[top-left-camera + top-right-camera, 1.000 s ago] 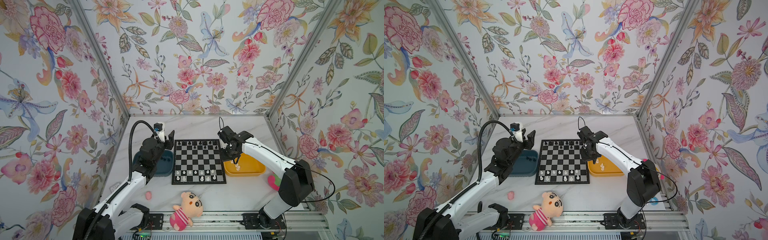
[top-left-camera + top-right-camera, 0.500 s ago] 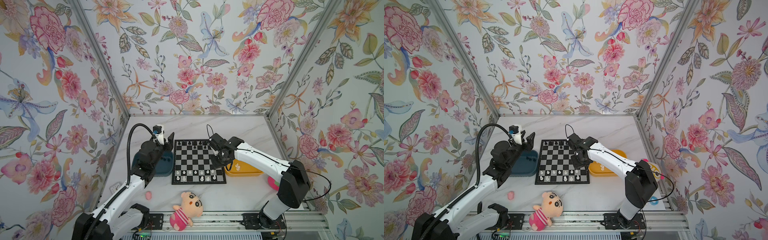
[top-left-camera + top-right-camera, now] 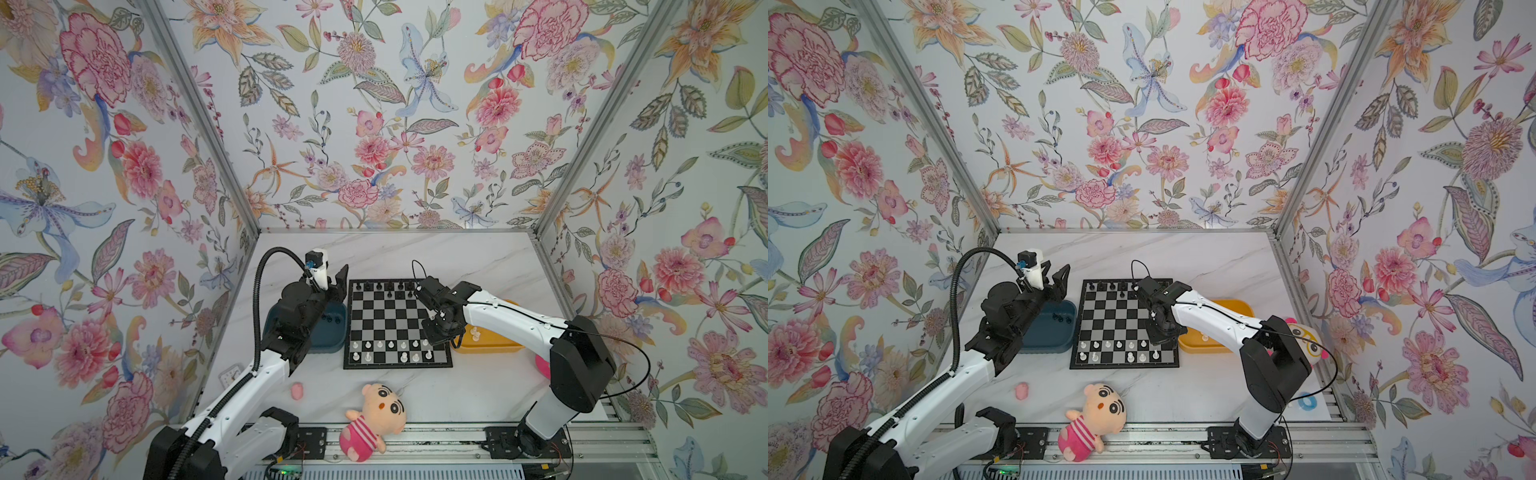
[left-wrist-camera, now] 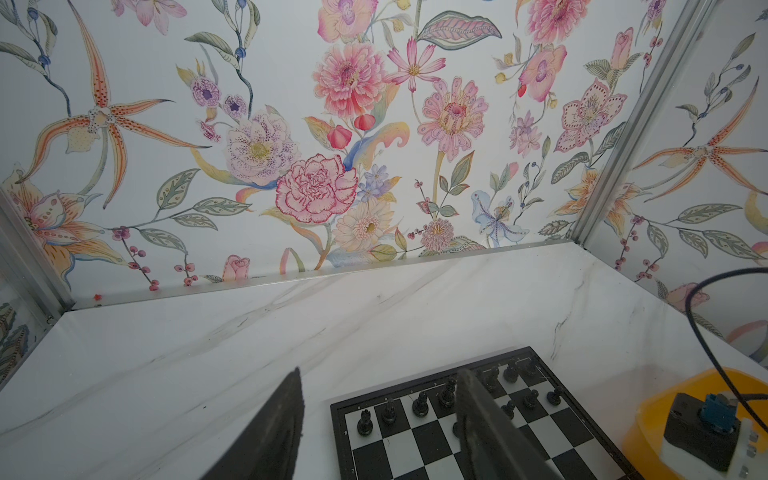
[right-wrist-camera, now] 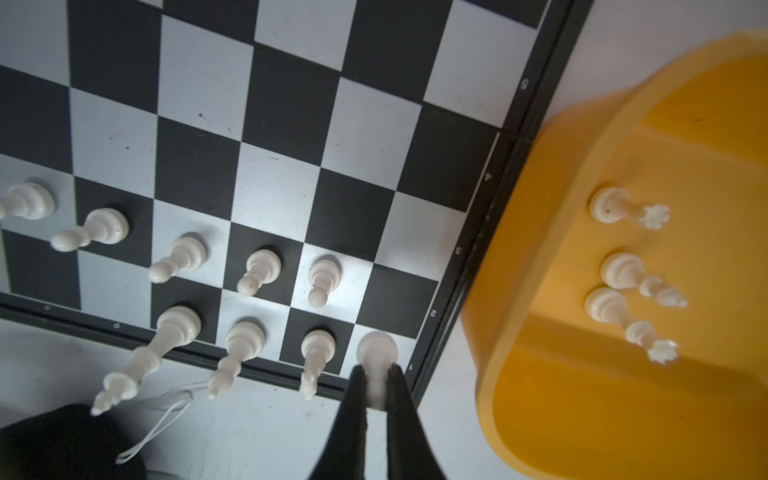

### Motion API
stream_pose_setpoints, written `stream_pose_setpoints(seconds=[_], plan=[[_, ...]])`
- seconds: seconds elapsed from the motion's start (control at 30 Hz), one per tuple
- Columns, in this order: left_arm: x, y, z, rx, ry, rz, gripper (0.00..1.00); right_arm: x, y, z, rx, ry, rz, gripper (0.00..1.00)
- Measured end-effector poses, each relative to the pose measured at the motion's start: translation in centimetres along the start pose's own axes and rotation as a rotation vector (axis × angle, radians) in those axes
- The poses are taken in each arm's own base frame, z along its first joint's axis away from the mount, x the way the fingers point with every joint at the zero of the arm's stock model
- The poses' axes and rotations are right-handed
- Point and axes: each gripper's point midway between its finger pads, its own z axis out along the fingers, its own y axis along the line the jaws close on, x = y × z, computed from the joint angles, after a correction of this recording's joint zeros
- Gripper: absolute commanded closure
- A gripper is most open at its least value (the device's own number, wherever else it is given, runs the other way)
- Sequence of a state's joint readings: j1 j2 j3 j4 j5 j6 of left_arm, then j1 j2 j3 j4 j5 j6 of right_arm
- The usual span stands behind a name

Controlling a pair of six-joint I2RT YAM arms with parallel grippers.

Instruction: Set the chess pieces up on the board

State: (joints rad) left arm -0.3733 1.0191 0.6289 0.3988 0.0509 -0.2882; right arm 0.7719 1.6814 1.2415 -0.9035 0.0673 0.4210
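On the left of the white marble worktop (image 3: 457,257), the left claw (image 3: 334,281) is raised near the far end of a dark blue plastic tray (image 3: 328,348). Its fingers are apart with nothing between them. A few loose black chess pieces (image 3: 328,319) lie in that tray.

Just right of it lies the flat black-and-silver chequered board (image 3: 392,324). A far row of black pieces (image 3: 379,286) stands along its far edge, and white pieces (image 3: 390,344) fill much of its two near rows.

At the board's near right corner the right claw (image 5: 376,374) is clamped on a white chess piece (image 5: 377,349). The base of this piece is over the corner square, though whether it touches the square cannot be told.

Just beside the board's right edge, a yellow plastic tray (image 3: 492,345) holds three spare white pieces (image 5: 623,274), all standing upright.
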Motion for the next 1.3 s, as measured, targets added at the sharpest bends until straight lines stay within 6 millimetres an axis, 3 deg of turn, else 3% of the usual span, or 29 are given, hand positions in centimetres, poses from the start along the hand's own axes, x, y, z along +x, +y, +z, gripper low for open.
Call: stream_pose_setpoints(seconds=[0.5,1.3], plan=[[0.3,-0.2,0.2,0.011,0.010,0.000,0.40,0.3,-0.9,2.0,0.008,0.027,0.026,0.90],[0.5,-0.3,0.2,0.016,0.014,0.001,0.40,0.8,-0.9,3.2,-0.005,0.057,0.035,0.90]])
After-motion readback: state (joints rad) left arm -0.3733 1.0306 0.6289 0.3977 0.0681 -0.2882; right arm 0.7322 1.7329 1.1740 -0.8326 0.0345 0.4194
